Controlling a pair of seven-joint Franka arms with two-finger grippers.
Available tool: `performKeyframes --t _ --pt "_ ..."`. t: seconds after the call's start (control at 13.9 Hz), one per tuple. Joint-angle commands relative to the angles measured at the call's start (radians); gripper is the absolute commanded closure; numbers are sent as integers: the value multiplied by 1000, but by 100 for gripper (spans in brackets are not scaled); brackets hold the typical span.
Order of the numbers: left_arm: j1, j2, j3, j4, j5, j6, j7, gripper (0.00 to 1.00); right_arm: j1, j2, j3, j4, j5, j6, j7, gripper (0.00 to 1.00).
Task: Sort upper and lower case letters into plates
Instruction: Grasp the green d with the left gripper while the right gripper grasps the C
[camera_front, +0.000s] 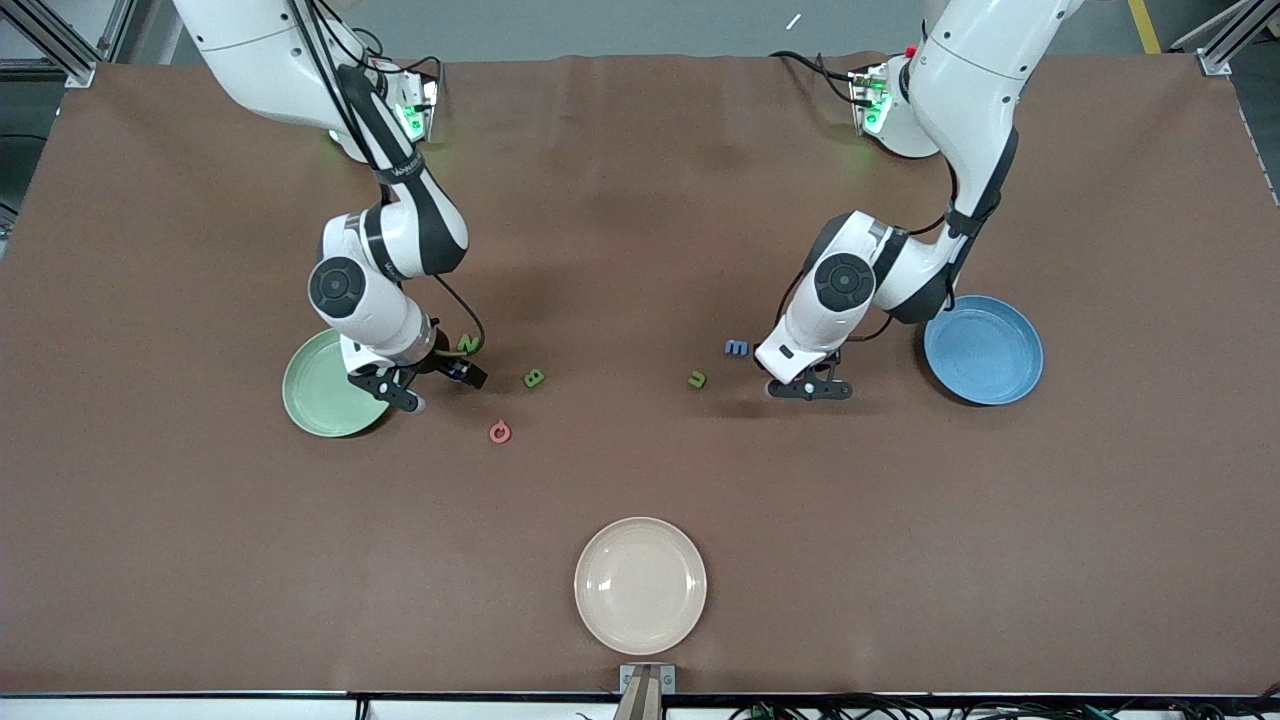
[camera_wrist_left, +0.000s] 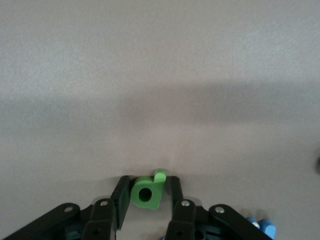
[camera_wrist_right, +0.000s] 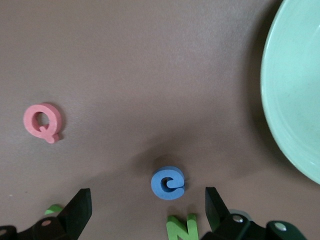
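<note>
A: Left gripper (camera_wrist_left: 148, 196) is low beside the blue plate (camera_front: 983, 349), jaws against a green p (camera_wrist_left: 147, 192).

B: Right gripper (camera_wrist_right: 147, 212) is spread wide over the blue G (camera_wrist_right: 169, 183), by the mint plate (camera_wrist_right: 295, 100).

A: That p looks skewed, so it may twist out.

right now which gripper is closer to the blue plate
Left. The left gripper is low at the table beside the blue plate, its fingers around a green letter p. The right gripper is open by the mint green plate, at the right arm's end.
</note>
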Motion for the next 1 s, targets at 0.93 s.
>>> performKeyframes --t 0.93 --pt "101 -135 1 -36 21 -80 -7 96 42 51 -23 -39 -7 97 8 25"
